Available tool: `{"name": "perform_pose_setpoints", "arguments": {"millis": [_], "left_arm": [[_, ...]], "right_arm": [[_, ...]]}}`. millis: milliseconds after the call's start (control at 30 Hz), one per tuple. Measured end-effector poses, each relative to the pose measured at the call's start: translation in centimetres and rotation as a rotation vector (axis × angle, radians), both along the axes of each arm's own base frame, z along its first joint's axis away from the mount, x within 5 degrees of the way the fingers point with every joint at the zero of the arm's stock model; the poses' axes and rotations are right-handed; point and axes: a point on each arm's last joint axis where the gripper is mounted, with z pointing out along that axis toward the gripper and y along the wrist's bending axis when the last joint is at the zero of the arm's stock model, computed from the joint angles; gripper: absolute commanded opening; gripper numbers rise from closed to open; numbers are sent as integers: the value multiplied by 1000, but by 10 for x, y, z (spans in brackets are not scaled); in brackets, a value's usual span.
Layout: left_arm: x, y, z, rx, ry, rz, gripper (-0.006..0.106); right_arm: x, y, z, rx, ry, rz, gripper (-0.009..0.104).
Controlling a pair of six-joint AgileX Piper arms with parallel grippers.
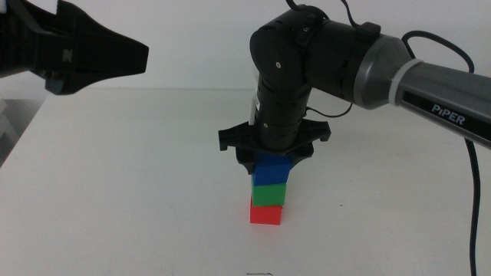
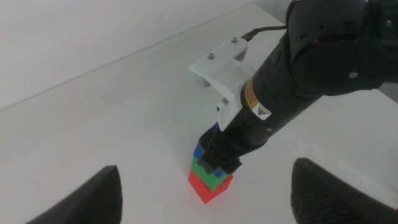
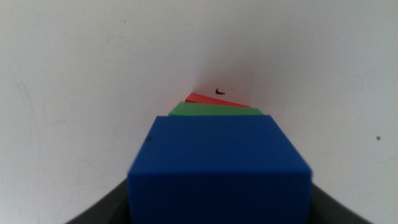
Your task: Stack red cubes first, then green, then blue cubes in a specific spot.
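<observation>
The red cube (image 1: 265,214) sits on the white table, with the green cube (image 1: 269,194) on top of it and the blue cube (image 1: 274,170) on top of the green one. The stack is slightly staggered. My right gripper (image 1: 272,159) reaches straight down over the stack, its jaws shut on the blue cube's sides. In the right wrist view the blue cube (image 3: 217,162) fills the space between the jaws, with the green (image 3: 214,110) and red (image 3: 208,98) edges below it. My left gripper (image 1: 138,55) hangs open and empty, high at the far left.
The white tabletop (image 1: 115,192) around the stack is bare, with a few tiny dark specks (image 3: 218,91). The right arm's black cable (image 1: 472,192) hangs at the right edge. The table's left edge (image 1: 15,138) is in view.
</observation>
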Motion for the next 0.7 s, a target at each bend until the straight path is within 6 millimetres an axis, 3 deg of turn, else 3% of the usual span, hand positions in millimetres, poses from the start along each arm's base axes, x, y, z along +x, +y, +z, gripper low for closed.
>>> {"name": "perform_pose_setpoints", "arguments": {"millis": [233, 367, 467, 700], "left_arm": [[0, 0, 0, 0, 0, 0, 92], [0, 0, 0, 0, 0, 0, 92], [0, 0, 0, 0, 0, 0, 92], [0, 0, 0, 0, 0, 0, 92]], "right_arm": [[0, 1, -2, -1, 3, 0, 83], [-1, -1, 3, 5, -7, 0, 84], [-6, -6, 22, 32, -44, 0, 84], [-30, -36, 93, 95, -217, 9, 84]]}}
